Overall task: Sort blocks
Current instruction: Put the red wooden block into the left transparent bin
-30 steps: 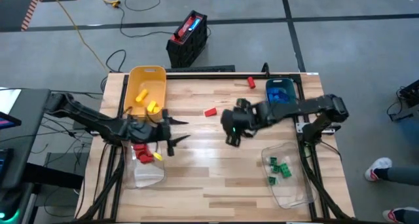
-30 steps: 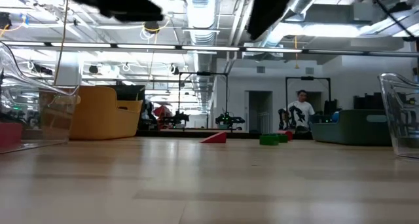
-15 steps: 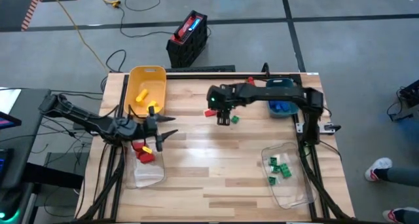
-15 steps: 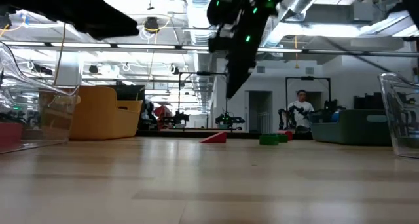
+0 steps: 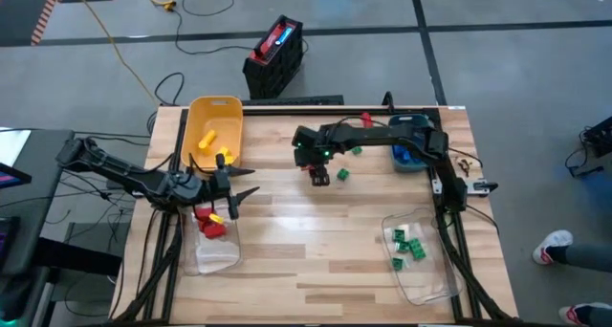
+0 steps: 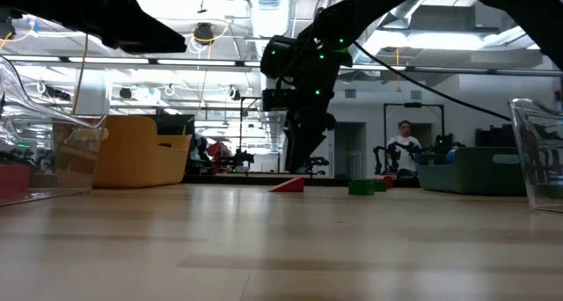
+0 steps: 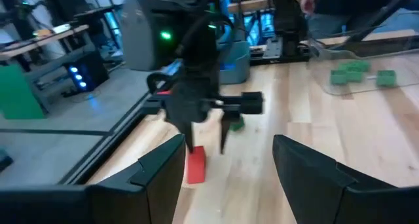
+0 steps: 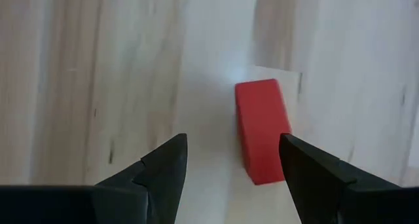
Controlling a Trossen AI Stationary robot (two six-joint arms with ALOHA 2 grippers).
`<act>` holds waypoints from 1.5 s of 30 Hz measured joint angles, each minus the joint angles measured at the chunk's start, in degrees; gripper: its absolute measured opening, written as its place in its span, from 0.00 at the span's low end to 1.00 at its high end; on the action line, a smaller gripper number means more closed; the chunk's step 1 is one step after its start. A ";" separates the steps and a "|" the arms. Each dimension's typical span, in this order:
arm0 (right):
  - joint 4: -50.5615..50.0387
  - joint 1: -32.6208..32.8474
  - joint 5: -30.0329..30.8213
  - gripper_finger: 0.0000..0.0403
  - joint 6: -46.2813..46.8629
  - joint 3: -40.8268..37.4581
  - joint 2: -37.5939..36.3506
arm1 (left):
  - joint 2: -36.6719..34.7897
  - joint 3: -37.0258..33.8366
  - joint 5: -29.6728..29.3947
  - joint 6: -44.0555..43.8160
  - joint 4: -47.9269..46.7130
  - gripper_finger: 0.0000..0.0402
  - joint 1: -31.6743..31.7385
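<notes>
R gripper point(image 8: 226, 165) fingers wide apart, empty, hanging over the red block point(image 8: 262, 131), which lies on the table point(image 5: 316, 250) between yellow bin point(image 5: 212, 117) and teal bin point(image 5: 411, 141). Block prob. light, rigid, slick plastic; pinch its long flat sides. R wrist view shows block alignment; high view hides it under the arm. L gripper point(image 5: 229, 195) open, empty, just beside yellow bin.

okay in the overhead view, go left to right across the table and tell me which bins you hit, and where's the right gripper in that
Yellow bin → clear bin with red and yellow blocks → right gripper, open over a red block → teal bin → clear bin with green blocks.
</notes>
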 joint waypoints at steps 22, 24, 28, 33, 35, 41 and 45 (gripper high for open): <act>0.59 -2.73 -1.84 0.64 -2.20 0.02 5.19 | 0.00 0.07 3.33 -0.81 -1.14 0.56 5.30; 0.85 -2.48 -1.29 0.64 -2.60 0.02 5.16 | 0.00 0.07 3.33 -0.77 -1.24 0.56 5.30; 1.02 -2.48 -1.07 0.60 -3.47 -0.04 4.95 | 0.00 0.07 3.33 -0.61 -1.31 0.56 5.30; 0.61 -1.98 -0.06 0.40 -3.38 -0.07 4.95 | 0.00 0.07 3.30 0.12 -1.40 0.56 5.30; -1.25 -1.51 0.26 0.29 -2.74 0.89 4.71 | 0.00 0.07 3.30 1.10 -1.66 0.56 5.30; -15.83 0.60 0.79 0.26 2.22 9.51 2.24 | 1.31 0.09 3.31 4.40 -4.09 0.56 5.16; -18.30 3.03 -6.38 0.26 8.94 12.27 -2.95 | 5.22 0.09 2.93 9.67 -3.73 0.56 4.00</act>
